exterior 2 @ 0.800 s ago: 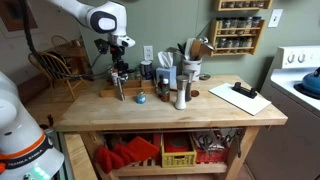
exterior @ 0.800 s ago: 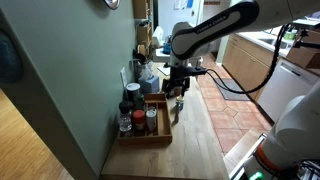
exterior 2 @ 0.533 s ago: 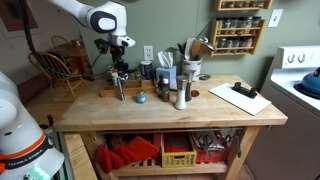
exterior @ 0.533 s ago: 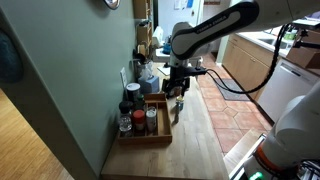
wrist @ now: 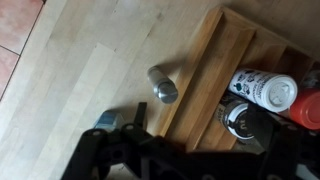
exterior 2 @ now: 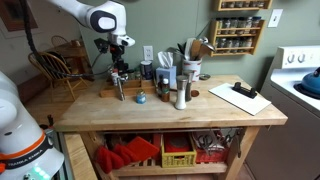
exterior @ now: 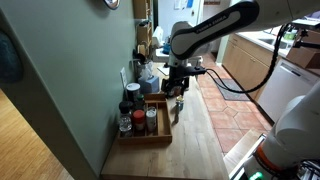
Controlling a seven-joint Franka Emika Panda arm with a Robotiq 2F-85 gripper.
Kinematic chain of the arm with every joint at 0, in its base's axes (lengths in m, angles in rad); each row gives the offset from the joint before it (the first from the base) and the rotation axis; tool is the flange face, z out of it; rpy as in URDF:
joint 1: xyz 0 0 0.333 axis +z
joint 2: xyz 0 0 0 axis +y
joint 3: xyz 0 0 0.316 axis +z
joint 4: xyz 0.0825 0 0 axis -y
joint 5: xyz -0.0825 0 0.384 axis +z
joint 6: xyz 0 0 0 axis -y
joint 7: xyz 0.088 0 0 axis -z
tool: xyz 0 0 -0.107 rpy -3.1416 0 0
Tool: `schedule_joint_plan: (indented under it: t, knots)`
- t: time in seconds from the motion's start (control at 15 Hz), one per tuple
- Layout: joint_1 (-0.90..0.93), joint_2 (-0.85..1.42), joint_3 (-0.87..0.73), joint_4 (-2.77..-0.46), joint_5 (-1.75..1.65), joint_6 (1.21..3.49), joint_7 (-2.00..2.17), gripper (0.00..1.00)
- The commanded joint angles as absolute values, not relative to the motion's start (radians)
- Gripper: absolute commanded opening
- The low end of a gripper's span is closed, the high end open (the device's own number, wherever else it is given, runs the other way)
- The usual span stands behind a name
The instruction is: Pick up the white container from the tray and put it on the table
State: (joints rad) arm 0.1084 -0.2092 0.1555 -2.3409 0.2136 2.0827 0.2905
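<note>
Wrist view: the white cylindrical container with red and black print (wrist: 262,88) sits inside the shallow light-wood tray (wrist: 213,55), touching nothing of the arm. Just beside it in the tray is a dark-lidded glass jar (wrist: 240,118). Outside the tray's low wall, a small steel-topped cylinder (wrist: 163,87) stands on the pale plank counter (wrist: 80,70). In an exterior view the black tool (exterior: 178,91) hangs above the counter by the tray's far end, near that steel cylinder. Its dark parts fill the lower edge of the wrist view, and it is spread wide open; it pinches nothing visible.
</note>
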Motion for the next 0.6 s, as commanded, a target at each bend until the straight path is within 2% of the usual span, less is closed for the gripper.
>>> schedule_joint_plan:
  t: [0.0,0.53]
  knots:
    - [0.136,-0.169,0.208,-2.278,0.158,2.07,0.382,1.0]
    - [0.182,-0.035,0.28,-2.186,0.065,2.115,0.566,1.0]
